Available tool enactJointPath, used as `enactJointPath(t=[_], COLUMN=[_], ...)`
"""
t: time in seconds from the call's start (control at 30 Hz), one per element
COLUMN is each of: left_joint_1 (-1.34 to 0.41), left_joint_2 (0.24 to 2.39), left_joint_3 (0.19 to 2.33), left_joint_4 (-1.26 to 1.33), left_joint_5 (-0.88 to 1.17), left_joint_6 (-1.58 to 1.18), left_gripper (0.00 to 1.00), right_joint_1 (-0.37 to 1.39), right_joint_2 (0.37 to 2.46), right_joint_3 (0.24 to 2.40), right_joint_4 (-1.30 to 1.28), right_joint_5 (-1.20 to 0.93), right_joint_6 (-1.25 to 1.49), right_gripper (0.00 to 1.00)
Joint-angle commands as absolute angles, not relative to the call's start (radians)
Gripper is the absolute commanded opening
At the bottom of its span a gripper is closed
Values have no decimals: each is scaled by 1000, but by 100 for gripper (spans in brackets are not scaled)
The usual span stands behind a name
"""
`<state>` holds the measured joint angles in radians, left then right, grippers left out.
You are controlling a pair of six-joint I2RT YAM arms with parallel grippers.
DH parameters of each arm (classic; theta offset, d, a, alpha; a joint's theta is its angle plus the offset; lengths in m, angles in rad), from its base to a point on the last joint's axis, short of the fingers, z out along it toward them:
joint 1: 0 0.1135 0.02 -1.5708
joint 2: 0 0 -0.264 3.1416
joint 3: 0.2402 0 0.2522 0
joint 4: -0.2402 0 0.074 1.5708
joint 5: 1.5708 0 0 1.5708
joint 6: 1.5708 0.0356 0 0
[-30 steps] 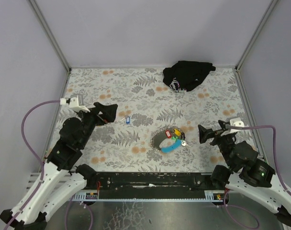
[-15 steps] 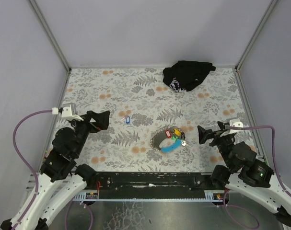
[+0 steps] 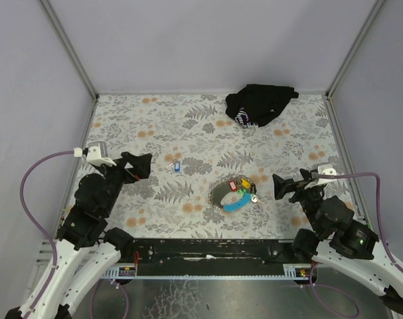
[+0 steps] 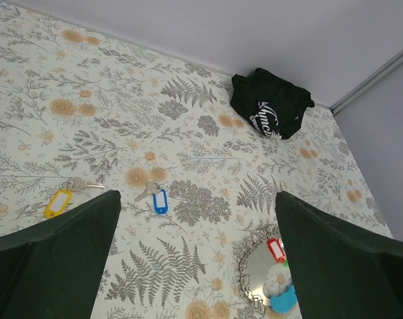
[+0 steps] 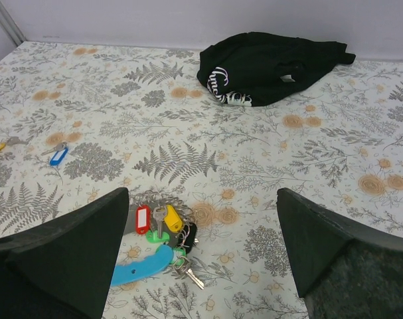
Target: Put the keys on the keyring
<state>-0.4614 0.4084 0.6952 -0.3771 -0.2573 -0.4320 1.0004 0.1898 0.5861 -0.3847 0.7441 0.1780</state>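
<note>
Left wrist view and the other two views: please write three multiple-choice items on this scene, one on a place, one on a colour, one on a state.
1. Where is the blue-tagged key?
A. On the black cloth
B. Loose on the table, apart from the lanyard
C. On the lanyard's ring

2. What tag colour has the other key lying apart from the lanyard?
A. Yellow
B. Red
C. Green

3. How are the left hand and the right hand?
A. Both open, empty
B. Left shut on a key
C. Right shut on the lanyard

Answers: 1 B, it lies alone on the print; 2 A, the yellow-tagged key lies near it; 3 A, both wrist views show spread fingers with nothing between them.
</note>
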Motion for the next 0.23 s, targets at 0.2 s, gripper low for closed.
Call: enactJointPath(t=[0.2], left_joint_1=[-420], left_joint_2=[395], left_joint_3=[689], left_joint_4=[-385], left_joint_5=[-230], left_joint_6=[-442], left_gripper=[100], right_joint_1=[1005], right_joint_2=[227], right_joint_3=[624], right_joint_4=[-360], right_joint_5=[763], right_joint_6=[196], right_gripper=[99])
